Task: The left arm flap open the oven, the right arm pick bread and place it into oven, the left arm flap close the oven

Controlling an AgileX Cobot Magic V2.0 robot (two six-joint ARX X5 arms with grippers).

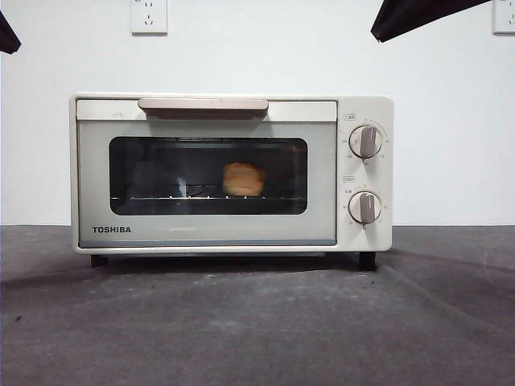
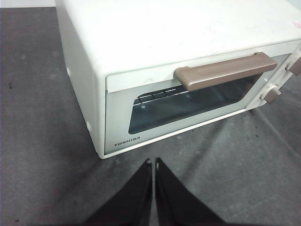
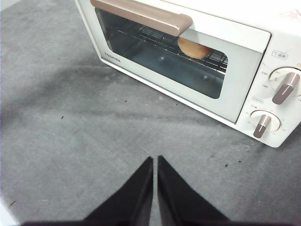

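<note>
The cream-white Toshiba oven stands on the grey table with its door shut. The golden bread lies on the wire rack inside, seen through the dark glass; it also shows in the right wrist view. The oven shows in the left wrist view and in the right wrist view. My left gripper is shut and empty, above the table off the oven's front left corner. My right gripper is shut and empty, above the table in front of the oven. Both arms show only as black tips at the front view's top corners.
The oven's beige handle runs along the door's top. Two knobs sit on its right panel. A white wall with sockets is behind. Grey table spreads in front of the oven.
</note>
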